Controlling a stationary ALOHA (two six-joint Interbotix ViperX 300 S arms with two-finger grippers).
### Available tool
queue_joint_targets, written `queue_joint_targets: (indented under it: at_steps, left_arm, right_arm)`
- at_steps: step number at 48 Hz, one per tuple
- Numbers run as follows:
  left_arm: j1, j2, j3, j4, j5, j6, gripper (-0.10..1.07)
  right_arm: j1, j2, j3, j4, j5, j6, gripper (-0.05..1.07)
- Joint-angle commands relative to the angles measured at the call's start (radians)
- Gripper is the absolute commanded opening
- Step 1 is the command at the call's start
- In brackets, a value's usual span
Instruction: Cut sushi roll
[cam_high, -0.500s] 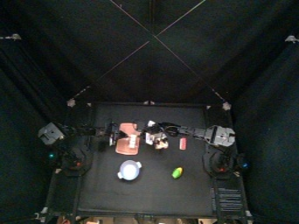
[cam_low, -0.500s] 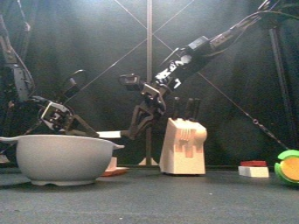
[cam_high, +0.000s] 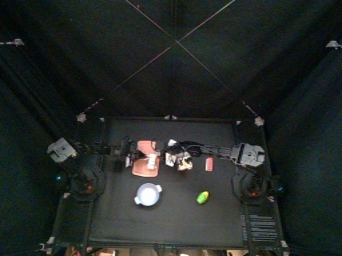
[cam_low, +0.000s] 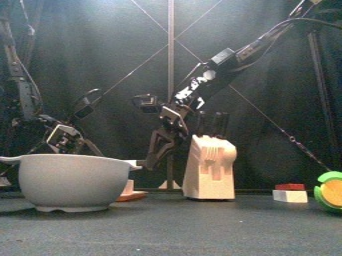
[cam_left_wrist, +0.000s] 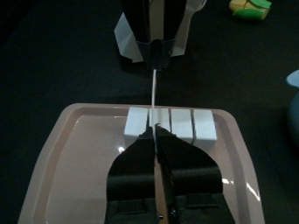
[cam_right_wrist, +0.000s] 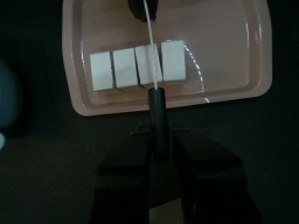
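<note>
A white sushi roll (cam_left_wrist: 177, 124) lies across a pink tray (cam_left_wrist: 70, 153), divided into several side-by-side slices (cam_right_wrist: 138, 66). My right gripper (cam_right_wrist: 153, 131) is shut on the black handle of a knife (cam_right_wrist: 153, 52). Its thin blade stands edge-down across the roll, between two slices. Seen from the left wrist, that gripper (cam_left_wrist: 155, 26) hangs over the tray's far side with the blade (cam_left_wrist: 155, 87) reaching down to the roll. My left gripper (cam_left_wrist: 156, 140) sits low at the tray's near end, jaws closed on the tip end of the blade. From above, both arms meet over the tray (cam_high: 147, 152).
A grey bowl (cam_low: 74, 180) stands at the front left, also seen from above (cam_high: 148, 195). A pale knife block (cam_low: 210, 168) stands mid-table. A red and white piece (cam_low: 290, 193) and a green-yellow object (cam_low: 330, 190) lie at the right front.
The right arm has come down, lowering the knife onto the roll. The left arm has come down too, over the tray.
</note>
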Motion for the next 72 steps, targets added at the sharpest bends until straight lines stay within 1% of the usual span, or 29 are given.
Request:
queue_joint_targets:
  at_steps: [1, 12, 23, 30, 72]
  left_arm:
    - [0.006, 0.005, -0.018, -0.002, 0.002, -0.002, 0.29]
    - [0.006, 0.029, -0.023, -0.002, 0.031, -0.002, 0.29]
    - [0.006, 0.040, -0.025, -0.002, 0.031, -0.002, 0.29]
    - [0.006, 0.040, -0.025, -0.002, 0.031, -0.002, 0.29]
    - [0.008, 0.083, -0.038, -0.003, 0.038, -0.003, 0.29]
  right_arm:
    - [0.000, -0.014, -0.026, 0.002, -0.002, 0.000, 0.51]
    - [0.000, 0.003, -0.034, -0.003, -0.003, 0.025, 0.51]
    - [0.003, 0.005, -0.035, -0.107, 0.000, 0.104, 0.51]
    - [0.009, 0.008, -0.037, -0.147, 0.005, 0.143, 0.51]
    - [0.008, 0.025, -0.040, -0.143, 0.002, 0.158, 0.51]
